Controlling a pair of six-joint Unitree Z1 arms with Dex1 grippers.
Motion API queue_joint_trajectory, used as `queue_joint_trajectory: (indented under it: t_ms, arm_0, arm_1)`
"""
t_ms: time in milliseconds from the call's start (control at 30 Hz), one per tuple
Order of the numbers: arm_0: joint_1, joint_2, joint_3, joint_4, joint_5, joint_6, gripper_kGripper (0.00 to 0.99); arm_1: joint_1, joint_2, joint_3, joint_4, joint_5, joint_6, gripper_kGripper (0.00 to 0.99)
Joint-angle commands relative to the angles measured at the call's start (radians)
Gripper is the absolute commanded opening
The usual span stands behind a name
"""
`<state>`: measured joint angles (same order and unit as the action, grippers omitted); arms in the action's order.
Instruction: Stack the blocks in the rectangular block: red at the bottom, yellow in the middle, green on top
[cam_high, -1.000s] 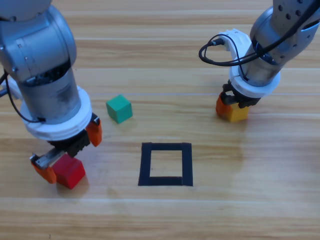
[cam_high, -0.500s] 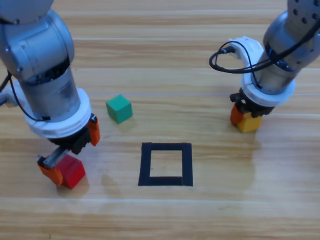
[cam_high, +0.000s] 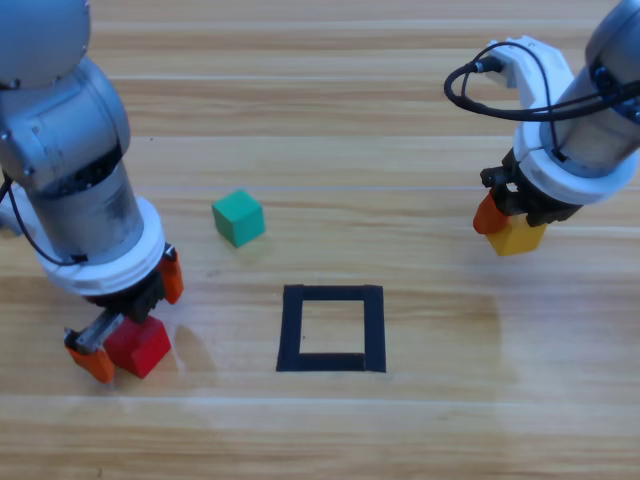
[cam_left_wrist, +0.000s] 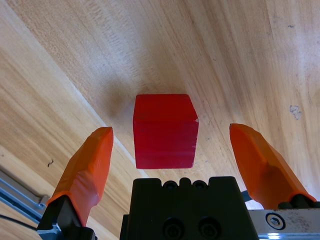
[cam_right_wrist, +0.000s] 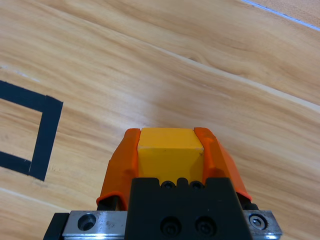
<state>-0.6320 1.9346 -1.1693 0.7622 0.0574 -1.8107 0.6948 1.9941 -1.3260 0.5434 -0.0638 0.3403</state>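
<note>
On the wooden tabletop (cam_high: 330, 120), nothing is stacked yet: the rectangular outline of black tape (cam_high: 332, 328), lying toward the front edge near the middle, holds no cube, so all three placements remain to be made.

Toward the right edge, the right gripper (cam_high: 508, 222) is clamped on the small matte yellow cube (cam_high: 518, 236); the right wrist view shows both orange jaws pressed flat against its sides, with a corner of the tape outline off to one side. Whether the cube is lifted clear of the wood cannot be told for certain.

Near the front left corner, the left gripper (cam_high: 128, 312) straddles the small plain red cube (cam_high: 139, 345), its jaws spread wide and well apart from the cube's faces in the left wrist view, so the base block of the stack is not yet gripped. That cube looks clean-edged and sits flat on the wood.

Between the left arm and the tape outline, nearer the back, the small teal-green cube (cam_high: 238, 217) rests alone, untouched, turned slightly askew to the table's grain.
</note>
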Motion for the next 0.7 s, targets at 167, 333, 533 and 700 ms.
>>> queue_joint_trajectory:
  t_ms: [167, 333, 533, 700]
  arm_0:
    - [0.018, 0.073, 0.025, -0.043, -0.008, 0.034, 0.988]
    - [0.023, 0.078, 0.016, -0.050, 0.002, 0.077, 0.856]
    - [0.023, 0.086, -0.007, -0.043, 0.009, 0.129, 0.591]
    - [0.023, 0.087, -0.030, -0.020, 0.013, 0.180, 0.365]
  arm_1:
    - [0.031, -0.063, 0.073, 0.012, -0.028, 0.037, 0.018]
    - [0.037, -0.087, 0.085, 0.015, -0.040, 0.045, 0.017]
    - [0.038, -0.098, 0.088, 0.018, -0.040, 0.045, 0.017]
    - [0.038, -0.103, 0.088, 0.018, -0.039, 0.045, 0.017]
